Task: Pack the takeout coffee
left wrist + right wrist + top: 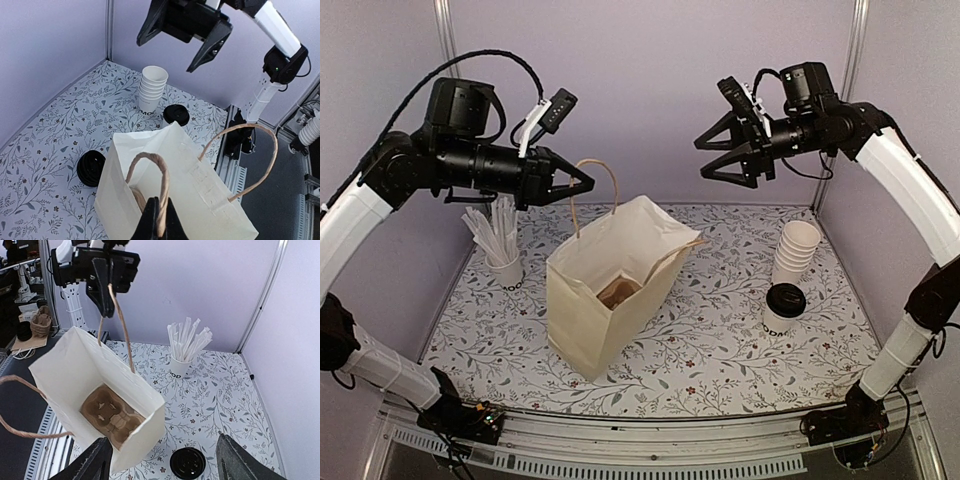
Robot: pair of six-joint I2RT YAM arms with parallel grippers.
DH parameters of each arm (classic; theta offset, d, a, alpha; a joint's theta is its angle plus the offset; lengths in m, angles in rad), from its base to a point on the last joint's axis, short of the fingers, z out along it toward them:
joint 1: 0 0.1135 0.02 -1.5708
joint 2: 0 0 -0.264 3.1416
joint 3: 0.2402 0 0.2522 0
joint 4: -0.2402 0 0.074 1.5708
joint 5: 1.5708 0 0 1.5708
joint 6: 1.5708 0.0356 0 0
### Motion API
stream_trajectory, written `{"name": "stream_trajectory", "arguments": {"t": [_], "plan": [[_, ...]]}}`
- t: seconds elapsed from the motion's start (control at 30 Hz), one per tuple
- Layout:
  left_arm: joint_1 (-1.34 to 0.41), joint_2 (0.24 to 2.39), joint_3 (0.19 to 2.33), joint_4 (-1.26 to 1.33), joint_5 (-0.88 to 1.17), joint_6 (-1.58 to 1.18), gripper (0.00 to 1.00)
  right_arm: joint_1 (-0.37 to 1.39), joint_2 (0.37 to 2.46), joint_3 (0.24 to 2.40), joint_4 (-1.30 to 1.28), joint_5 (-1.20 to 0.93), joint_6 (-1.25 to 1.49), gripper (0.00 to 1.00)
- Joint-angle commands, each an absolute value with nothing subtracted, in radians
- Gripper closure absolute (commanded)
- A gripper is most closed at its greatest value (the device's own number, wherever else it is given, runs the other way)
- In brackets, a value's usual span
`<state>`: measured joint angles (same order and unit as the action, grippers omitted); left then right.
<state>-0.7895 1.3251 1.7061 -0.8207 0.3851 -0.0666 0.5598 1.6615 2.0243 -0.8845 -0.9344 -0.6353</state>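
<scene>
Now the right gripper (703,160) hangs spread wide and empty, high toward the table's 1 o'clock. The left gripper (588,183) is clenched on one bag handle (164,182), holding up the mouth of the paper bag (610,290). The takeout coffee (783,308) stands upright at the bag's 3 o'clock, with the stack of lidless cups (797,250) just beside it at its 12 o'clock. The fetch likely goes best by gripping the cup wall below the lid, clear of the stack. Kept upright, it can then be lowered into the cardboard cup carrier (112,415) on the bag's floor.
</scene>
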Motion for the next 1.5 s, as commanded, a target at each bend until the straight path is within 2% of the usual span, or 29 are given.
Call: {"name": "stream_trajectory", "arguments": {"t": [0.0, 0.23, 0.27, 0.37, 0.4, 0.47, 0.5, 0.53, 0.63, 0.8, 0.97, 1.13, 1.47], "plan": [[-0.846, 1.357, 1.792, -0.843, 0.399, -0.095, 1.0, 0.525, 1.575, 1.943, -0.823, -0.914, -0.602, 0.26], [-0.884, 1.416, 1.867, -0.844, 0.415, -0.071, 1.0, 0.466, 1.539, 1.921, -0.805, -0.892, -0.594, 0.25], [-0.884, 1.421, 1.853, -0.84, 0.389, -0.063, 0.9, 0.46, 1.536, 1.919, -0.805, -0.894, -0.594, 0.25], [-0.873, 1.402, 1.677, -0.733, 0.218, -0.042, 0.45, 0.457, 1.534, 1.905, -0.802, -0.893, -0.599, 0.25], [-0.857, 1.397, 1.601, -0.675, 0.146, -0.045, 0.36, 0.458, 1.535, 1.899, -0.8, -0.893, -0.601, 0.25], [-0.816, 1.418, 1.535, -0.622, 0.084, -0.051, 0.25, 0.457, 1.539, 1.896, -0.797, -0.896, -0.602, 0.25], [-0.807, 1.436, 1.545, -0.623, 0.06, -0.052, 0.06, 0.458, 1.542, 1.896, -0.796, -0.898, -0.602, 0.25], [-0.805, 1.449, 1.57, -0.627, 0.037, -0.051, 0.01, 0.457, 1.544, 1.896, -0.796, -0.903, -0.601, 0.25], [-0.808, 1.427, 1.631, -0.599, 0.038, -0.051, 0.0, 0.457, 1.541, 1.892, -0.806, -0.919, -0.602, 0.25], [-0.808, 1.321, 1.594, -0.518, 0.087, -0.049, 0.0, 0.457, 1.526, 1.836, -0.83, -0.922, -0.636, 0.25], [-0.806, 1.267, 1.511, -0.561, 0.164, -0.006, 0.0, 0.465, 1.53, 1.77, -0.88, -0.965, -0.687, 0.21], [-0.798, 1.277, 1.462, -0.646, 0.227, 0.059, 0.01, 0.546, 1.572, 1.741, -0.956, -0.914, -0.745, 0.21], [-0.79, 1.467, 1.532, -0.797, 0.317, 0.148, 0.23, 0.746, 1.735, 1.8, -0.986, -0.811, -0.694, 0.22]]}}
